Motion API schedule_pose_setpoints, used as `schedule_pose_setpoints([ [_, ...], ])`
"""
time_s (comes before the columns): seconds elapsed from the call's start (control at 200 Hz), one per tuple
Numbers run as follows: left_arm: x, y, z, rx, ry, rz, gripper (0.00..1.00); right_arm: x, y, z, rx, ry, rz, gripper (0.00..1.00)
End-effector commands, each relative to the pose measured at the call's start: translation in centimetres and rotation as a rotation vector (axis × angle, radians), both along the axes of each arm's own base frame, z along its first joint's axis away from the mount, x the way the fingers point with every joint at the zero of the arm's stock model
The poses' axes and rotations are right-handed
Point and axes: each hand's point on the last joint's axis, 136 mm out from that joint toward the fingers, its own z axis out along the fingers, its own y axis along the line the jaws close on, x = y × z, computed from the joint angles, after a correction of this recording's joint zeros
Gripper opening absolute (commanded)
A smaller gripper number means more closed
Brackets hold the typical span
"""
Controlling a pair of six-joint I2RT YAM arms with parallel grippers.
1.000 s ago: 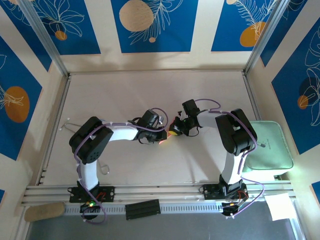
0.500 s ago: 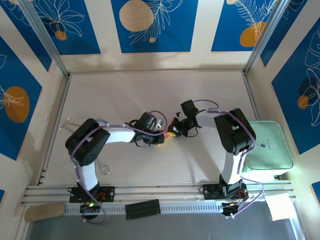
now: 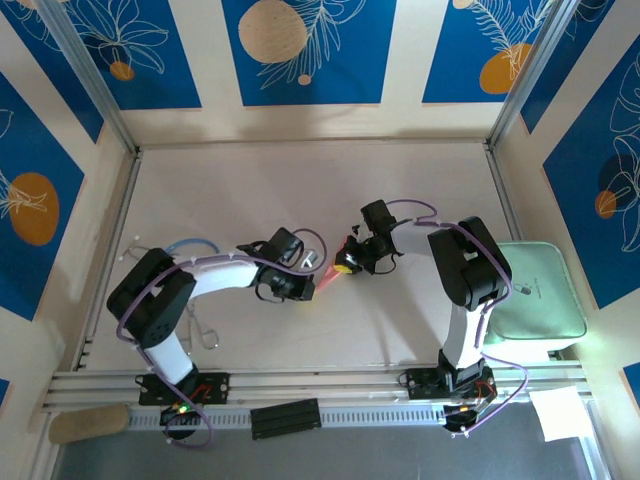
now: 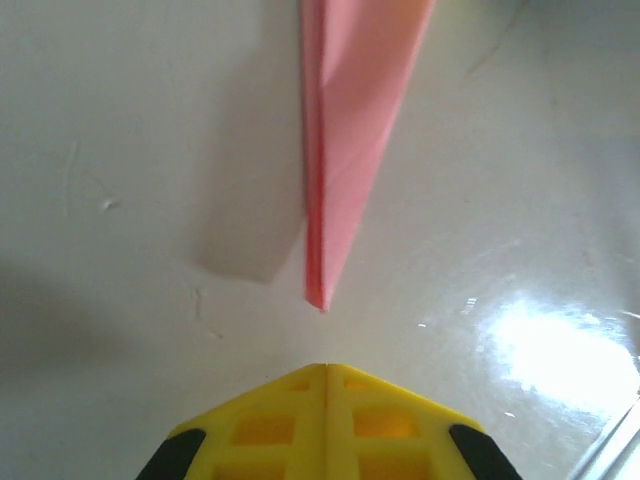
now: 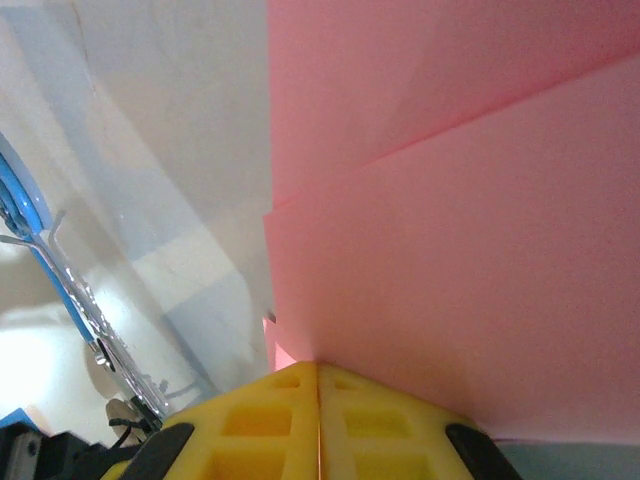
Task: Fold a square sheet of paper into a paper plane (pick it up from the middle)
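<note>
- Over the surface (image 4: 120, 120), the paper plane (image 4: 345, 150) hung clamped in the right gripper (image 5: 318, 365); the left gripper (image 4: 325, 368), pressed together and empty, faced its tip.
- A forward nudge might have crumpled that tip.

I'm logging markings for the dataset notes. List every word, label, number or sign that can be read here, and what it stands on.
No text can be read in these views.
pale green pad: one small dark mark near its left side, too small to read.
paper plane: plain pink, no print.
</note>
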Motion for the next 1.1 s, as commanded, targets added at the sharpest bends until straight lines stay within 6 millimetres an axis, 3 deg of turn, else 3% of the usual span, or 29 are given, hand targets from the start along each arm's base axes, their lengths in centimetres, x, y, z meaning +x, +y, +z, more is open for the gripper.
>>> schedule_pose_setpoints([
  [0.0, 2.0, -2.1, 3.7, -0.141, -0.058, 0.05, 0.01, -2.3, -1.8, -3.5, -0.129, 0.113, -0.037, 0.09],
  [0.075, 3.3, -3.3, 4.0, -0.189, -0.075, 0.094, 0.01, -2.1, -1.4, -3.0, -0.115, 0.103, -0.036, 0.09],
  [0.21, 5.1, -4.0, 2.4, -0.171, -0.063, 0.16, 0.0, -1.7, -0.7, -2.2, -0.075, 0.082, -0.026, 0.1],
  [0.49, 5.9, -4.6, -0.4, -0.141, -0.021, 0.192, 0.0, -1.3, 0.0, -0.8, -0.022, 0.028, 0.005, 0.1],
  [0.645, 5.5, -3.7, -2.0, -0.071, 0.001, 0.204, 0.0, -0.6, 0.1, 0.2, -0.011, -0.038, 0.033, 0.1],
  [0.83, 4.4, -1.9, -3.8, 0.01, 0.033, 0.217, 0.0, 0.7, -0.6, 1.3, -0.047, -0.239, 0.097, 0.1],
  [1.096, 3.4, -0.9, -4.5, 0.043, 0.061, 0.213, 0.0, 1.3, -1.7, -0.3, -0.071, -0.257, 0.073, 0.1],
])
